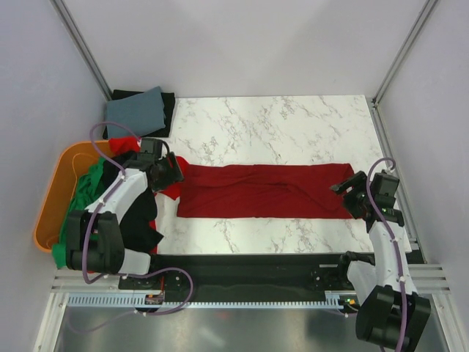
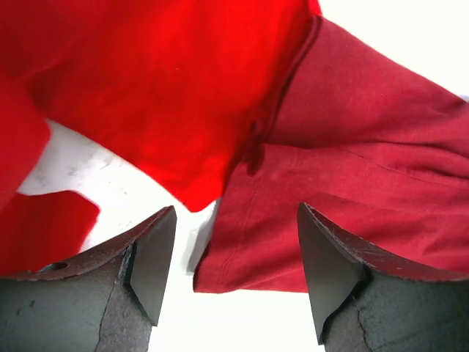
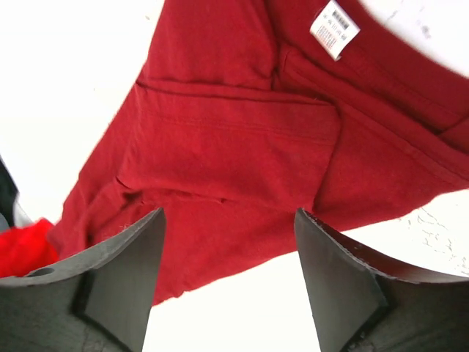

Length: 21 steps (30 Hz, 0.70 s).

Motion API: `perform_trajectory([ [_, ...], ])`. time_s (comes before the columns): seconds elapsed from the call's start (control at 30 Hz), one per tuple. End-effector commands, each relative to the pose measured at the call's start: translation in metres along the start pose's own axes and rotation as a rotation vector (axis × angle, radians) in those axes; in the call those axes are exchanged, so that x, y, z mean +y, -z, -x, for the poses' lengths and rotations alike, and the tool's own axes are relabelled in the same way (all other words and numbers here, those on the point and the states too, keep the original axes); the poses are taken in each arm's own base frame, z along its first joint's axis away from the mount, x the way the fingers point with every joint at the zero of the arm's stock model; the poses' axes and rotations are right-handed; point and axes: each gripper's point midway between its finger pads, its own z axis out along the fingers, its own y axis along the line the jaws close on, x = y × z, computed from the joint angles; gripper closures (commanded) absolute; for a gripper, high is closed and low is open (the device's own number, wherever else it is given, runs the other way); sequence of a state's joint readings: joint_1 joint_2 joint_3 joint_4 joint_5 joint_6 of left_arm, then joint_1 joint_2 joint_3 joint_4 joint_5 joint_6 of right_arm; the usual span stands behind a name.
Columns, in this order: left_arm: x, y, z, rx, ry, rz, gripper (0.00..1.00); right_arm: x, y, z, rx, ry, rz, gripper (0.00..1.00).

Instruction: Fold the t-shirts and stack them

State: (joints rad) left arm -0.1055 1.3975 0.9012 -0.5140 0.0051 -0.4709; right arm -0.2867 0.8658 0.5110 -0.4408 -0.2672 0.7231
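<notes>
Looks mid-fold: dark red t-shirt [image 1: 264,192] banded lengthwise just right of the orange tub [image 1: 45,213], left gripper [image 2: 236,209] over the tub-side end, right gripper [image 3: 229,213] over the end far from the tub, both agape, empty; calls next for pinching both ends.

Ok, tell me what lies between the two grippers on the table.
The dark red t-shirt, a long folded band, spans from left gripper to right gripper, shown in the top view.

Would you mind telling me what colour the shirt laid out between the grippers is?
Dark red; the shirt shows best in the top external view.
</notes>
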Motion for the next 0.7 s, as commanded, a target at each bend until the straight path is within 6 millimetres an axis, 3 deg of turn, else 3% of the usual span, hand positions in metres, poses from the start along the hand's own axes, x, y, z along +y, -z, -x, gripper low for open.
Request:
perform_trajectory([
  [0.0, 0.006, 0.011, 0.021, -0.091, 0.047, 0.036, 0.26, 0.001, 0.008, 0.014, -0.097, -0.062, -0.006, 0.21],
  [0.13, -0.010, 0.020, 0.031, -0.108, 0.023, -0.026, 0.28, 0.006, 0.008, 0.010, -0.082, -0.067, 0.034, 0.21],
  [0.23, -0.034, 0.025, 0.038, -0.137, -0.029, -0.075, 0.28, 0.024, -0.001, -0.004, 0.005, -0.069, 0.145, 0.21],
  [0.37, -0.086, 0.025, 0.035, -0.127, -0.139, -0.139, 0.28, 0.047, -0.011, -0.011, 0.062, 0.023, 0.162, 0.21],
  [0.4, -0.092, 0.015, 0.029, -0.093, -0.148, -0.137, 0.29, 0.057, -0.011, -0.007, 0.054, 0.052, 0.165, 0.21],
  [0.47, -0.112, 0.011, 0.026, -0.073, -0.170, -0.168, 0.30, 0.062, -0.022, -0.025, 0.134, 0.089, 0.143, 0.21],
  [0.5, -0.114, -0.002, 0.018, -0.033, -0.176, -0.158, 0.30, 0.066, -0.024, -0.028, 0.155, 0.095, 0.142, 0.21],
  [0.6, -0.127, -0.020, 0.007, 0.012, -0.217, -0.158, 0.30, 0.055, -0.036, -0.051, 0.223, 0.097, 0.089, 0.21],
  [0.67, -0.132, -0.042, -0.017, 0.117, -0.251, -0.169, 0.30, 0.047, -0.040, -0.055, 0.219, 0.089, 0.072, 0.20],
])
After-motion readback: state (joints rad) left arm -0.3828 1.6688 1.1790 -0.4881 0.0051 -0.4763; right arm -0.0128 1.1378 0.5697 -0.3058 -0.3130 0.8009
